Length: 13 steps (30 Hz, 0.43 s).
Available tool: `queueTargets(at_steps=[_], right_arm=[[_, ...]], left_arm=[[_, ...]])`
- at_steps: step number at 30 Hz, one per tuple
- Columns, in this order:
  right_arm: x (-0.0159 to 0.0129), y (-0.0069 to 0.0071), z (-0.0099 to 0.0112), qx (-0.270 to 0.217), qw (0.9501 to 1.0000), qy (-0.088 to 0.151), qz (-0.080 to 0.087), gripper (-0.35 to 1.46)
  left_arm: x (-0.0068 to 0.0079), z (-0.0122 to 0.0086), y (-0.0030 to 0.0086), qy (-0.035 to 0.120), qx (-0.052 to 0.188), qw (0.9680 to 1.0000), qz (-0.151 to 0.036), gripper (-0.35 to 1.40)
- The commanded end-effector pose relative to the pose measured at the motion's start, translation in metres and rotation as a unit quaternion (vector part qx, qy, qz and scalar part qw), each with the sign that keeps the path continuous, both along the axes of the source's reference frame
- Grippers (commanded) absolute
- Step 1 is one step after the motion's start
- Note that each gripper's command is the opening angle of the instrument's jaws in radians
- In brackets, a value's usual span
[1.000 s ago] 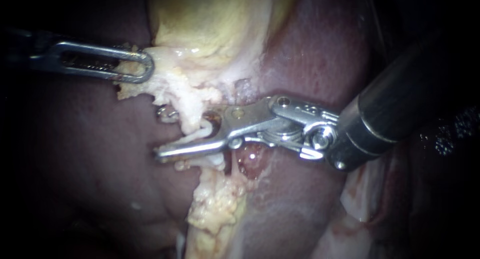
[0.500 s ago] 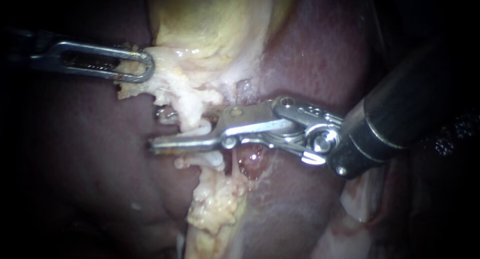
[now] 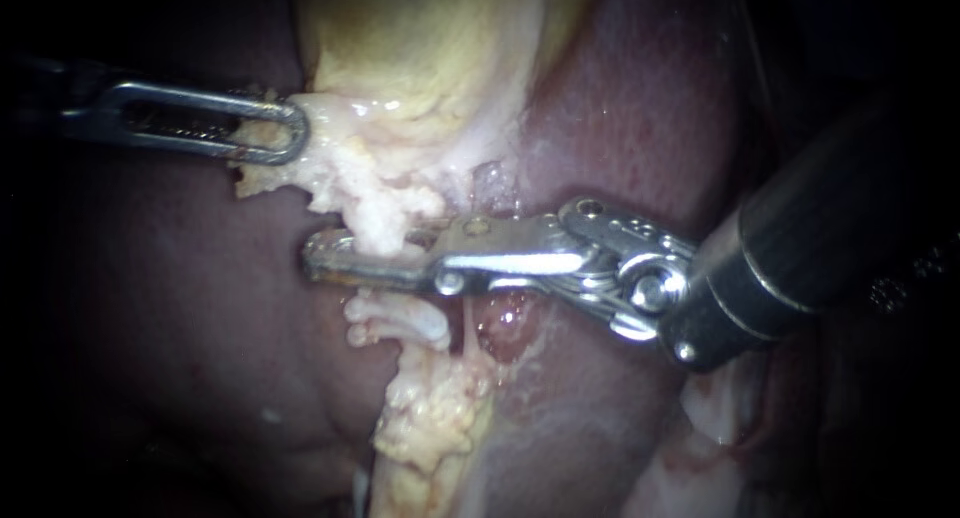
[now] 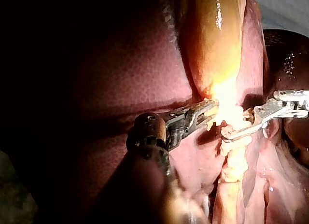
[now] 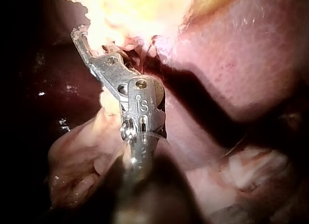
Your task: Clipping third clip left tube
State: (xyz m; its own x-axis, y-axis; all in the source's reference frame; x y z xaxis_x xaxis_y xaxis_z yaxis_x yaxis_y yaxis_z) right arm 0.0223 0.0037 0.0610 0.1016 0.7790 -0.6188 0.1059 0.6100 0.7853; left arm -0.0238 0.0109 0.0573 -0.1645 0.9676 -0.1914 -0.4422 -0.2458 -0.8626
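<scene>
The left instrument's jaws are clamped on the pale fatty tissue hanging right under the gallbladder. A bit further below the gallbladder, the tube is pinched between the right instrument's jaws, with liver seen behind.

Left instrument shaft lost in darkness, gallbladder cut off above, tube partly hidden under right instrument

Endoscope close above the gallbladder — wrist cameras flank it, both showing the right instrument.
</scene>
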Motion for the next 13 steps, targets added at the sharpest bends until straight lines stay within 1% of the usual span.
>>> queueTargets(at_steps=[1, 6, 13], right_arm=[[0.0000, -0.0002, 0.0003, -0.003, 1.0000, -0.004, -0.005, -0.35], [0.0002, -0.0004, 0.0009, -0.005, 0.9999, -0.005, -0.011, -0.35], [0.0003, -0.0002, 0.0012, -0.004, 0.9999, -0.001, -0.016, -0.35]], left_arm=[[0.0000, 0.0000, 0.0000, 0.001, 0.000, 1.0000, 0.000, -0.35], [0.0000, 0.0001, 0.0000, 0.001, 0.000, 1.0000, 0.001, -0.35], [0.0000, 0.0002, 0.0000, 0.000, 0.000, 1.0000, 0.002, -0.35]])
